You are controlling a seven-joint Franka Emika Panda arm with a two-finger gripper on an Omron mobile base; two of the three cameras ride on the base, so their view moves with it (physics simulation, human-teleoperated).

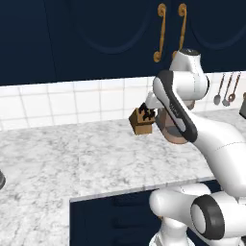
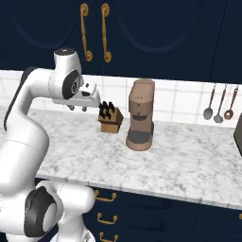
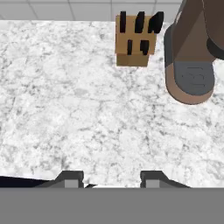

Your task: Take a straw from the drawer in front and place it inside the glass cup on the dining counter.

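The drawer [image 2: 142,212], navy with curved brass handles, sits below the front edge of the marbled tabletop [image 2: 189,160]; its lower part is cut off by the picture's bottom, and in the left base view the arm covers much of it. The tool [image 3: 111,177] hovers above the tabletop near that front edge, its two dark tips set wide apart with nothing between them. Toward the back edge stand a wooden knife block [image 3: 133,41] and, just beside it, a brown coffee machine [image 2: 140,120], half hidden behind the arm in the left base view. Ladles [image 2: 218,104] hang on the tiled wall.
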